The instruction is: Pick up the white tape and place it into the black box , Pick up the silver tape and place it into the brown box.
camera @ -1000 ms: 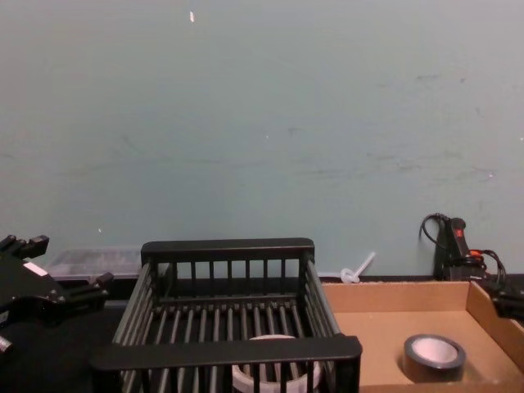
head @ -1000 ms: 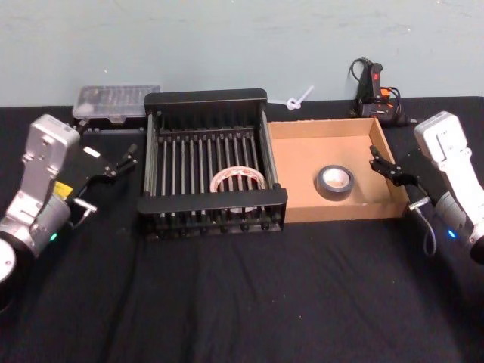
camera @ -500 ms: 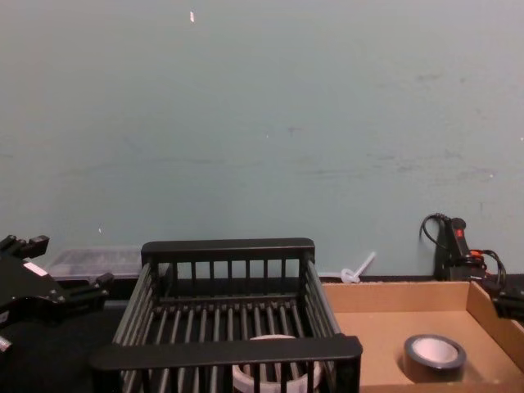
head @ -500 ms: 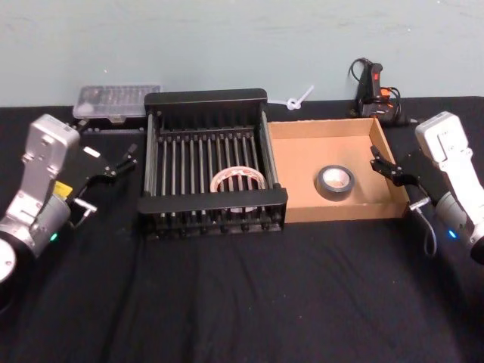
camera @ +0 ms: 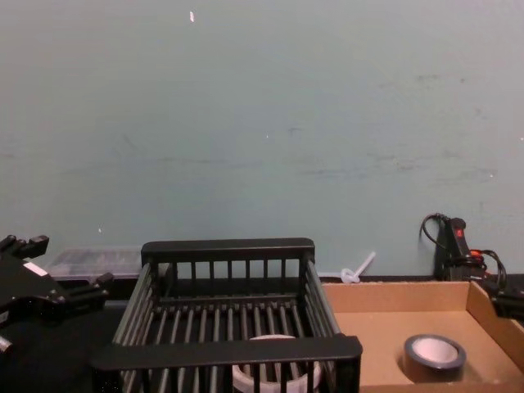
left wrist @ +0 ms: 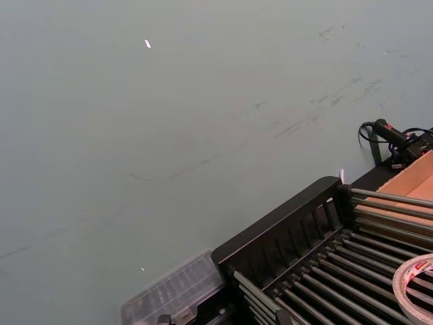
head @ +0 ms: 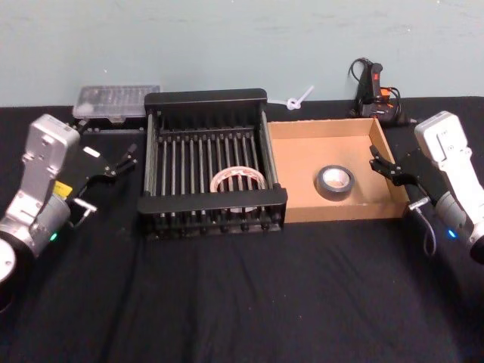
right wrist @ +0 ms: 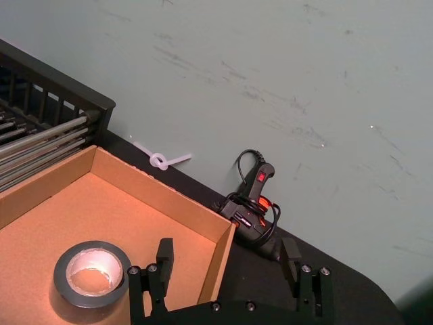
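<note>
Black cloth table (head: 242, 302) against a pale blue-green wall (camera: 262, 123). Black box (head: 212, 97) sits mid-table, brown box (head: 302, 128) touching its right side. White tape (head: 237, 180) lies flat on the slatted bottom of the black box, toward the near wall. Silver tape (head: 334, 180) lies flat inside the brown box, near its middle, slightly toward the right wall.

Left gripper (head: 113, 166) hangs just left of the black box, fingers spread apart, holding nothing. Right gripper (head: 387, 168) sits at the brown box's right wall, fingers parted and empty; in the right wrist view its two fingers (right wrist: 164, 252) straddle that wall, apart from the silver tape.

Clear plastic case (head: 116, 100) behind the left gripper. White zip tie (head: 298, 99) and black-red corded tool (head: 372, 89) at the table's far edge.
</note>
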`<state>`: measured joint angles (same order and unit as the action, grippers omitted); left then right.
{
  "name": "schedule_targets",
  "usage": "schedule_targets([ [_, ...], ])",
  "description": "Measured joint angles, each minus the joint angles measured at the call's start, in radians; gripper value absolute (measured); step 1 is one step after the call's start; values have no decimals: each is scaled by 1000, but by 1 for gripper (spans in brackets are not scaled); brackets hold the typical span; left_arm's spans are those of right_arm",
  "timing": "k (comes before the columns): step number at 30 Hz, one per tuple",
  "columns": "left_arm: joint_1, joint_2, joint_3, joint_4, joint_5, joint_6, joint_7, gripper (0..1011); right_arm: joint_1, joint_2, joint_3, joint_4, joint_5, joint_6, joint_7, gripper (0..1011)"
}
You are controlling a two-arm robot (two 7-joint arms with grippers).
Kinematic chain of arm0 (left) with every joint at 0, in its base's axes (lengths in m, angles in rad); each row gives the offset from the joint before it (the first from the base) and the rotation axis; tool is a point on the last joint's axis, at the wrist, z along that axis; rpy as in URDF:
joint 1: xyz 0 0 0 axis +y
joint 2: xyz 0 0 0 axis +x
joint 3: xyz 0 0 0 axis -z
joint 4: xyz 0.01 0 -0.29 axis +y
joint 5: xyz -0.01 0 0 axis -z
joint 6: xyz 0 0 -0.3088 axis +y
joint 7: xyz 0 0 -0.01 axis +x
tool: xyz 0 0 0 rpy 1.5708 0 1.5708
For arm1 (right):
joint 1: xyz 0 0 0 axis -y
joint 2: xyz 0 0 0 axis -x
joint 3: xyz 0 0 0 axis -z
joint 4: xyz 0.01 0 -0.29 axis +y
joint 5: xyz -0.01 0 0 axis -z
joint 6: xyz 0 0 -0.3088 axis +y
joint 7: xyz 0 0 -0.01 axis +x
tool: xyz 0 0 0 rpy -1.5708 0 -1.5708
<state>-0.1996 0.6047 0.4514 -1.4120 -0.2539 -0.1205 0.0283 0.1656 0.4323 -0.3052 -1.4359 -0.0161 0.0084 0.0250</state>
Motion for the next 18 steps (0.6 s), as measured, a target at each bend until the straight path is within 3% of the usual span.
schedule_targets([
  [18,0,0,0,0,0,0,0,1001,1,0,-1,0,1,0,0,1000],
])
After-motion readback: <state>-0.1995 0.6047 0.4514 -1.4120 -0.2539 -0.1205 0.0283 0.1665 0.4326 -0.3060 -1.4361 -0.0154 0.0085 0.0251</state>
